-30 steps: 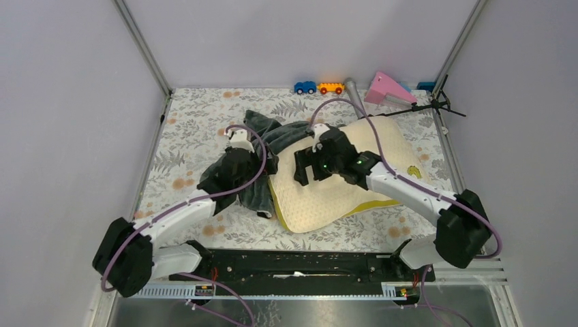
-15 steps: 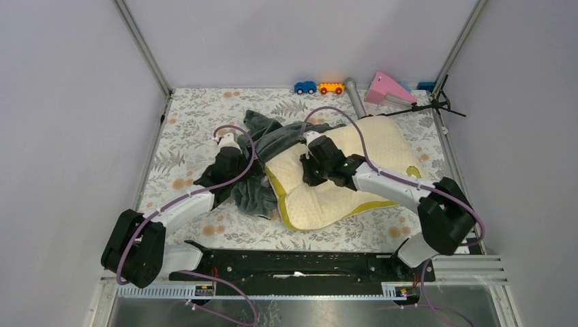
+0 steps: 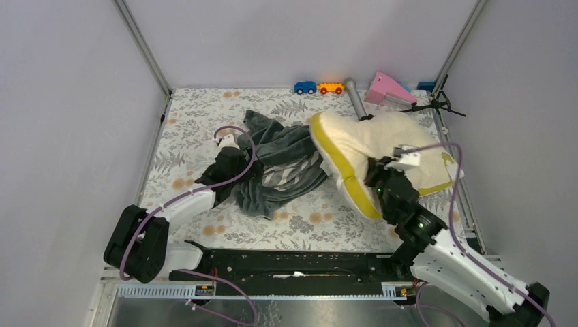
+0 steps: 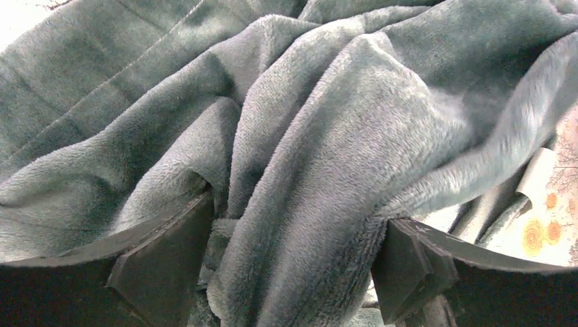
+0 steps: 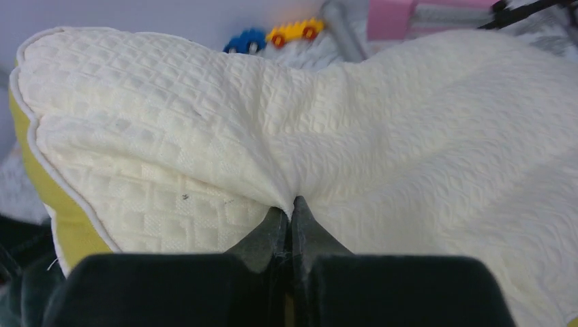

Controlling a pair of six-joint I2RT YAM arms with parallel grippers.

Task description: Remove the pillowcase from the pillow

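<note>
The dark grey-green plush pillowcase (image 3: 279,167) lies crumpled at the left centre of the table, with zebra stripes showing in a fold. My left gripper (image 3: 247,170) rests on its left edge. In the left wrist view a thick bunch of the pillowcase (image 4: 307,136) fills the wide gap of the left gripper (image 4: 293,266) and presses against both fingers. The cream quilted pillow (image 3: 382,133) with its yellow band (image 3: 341,170) sits to the right, apart from the cover and tilted up. My right gripper (image 5: 292,204) is shut on a pinch of the pillow (image 5: 409,116).
Along the back edge stand a blue toy car (image 3: 305,87), an orange toy car (image 3: 331,88), a grey cylinder (image 3: 354,97), a pink wedge (image 3: 387,88) and a black stand (image 3: 436,105). Walls close in on the floral cloth (image 3: 191,122) at the left, right and rear.
My right gripper closed on the pillow and dragged it right, out of the pillowcase; the right arm swung to the near right. The left gripper stayed on the cover.
</note>
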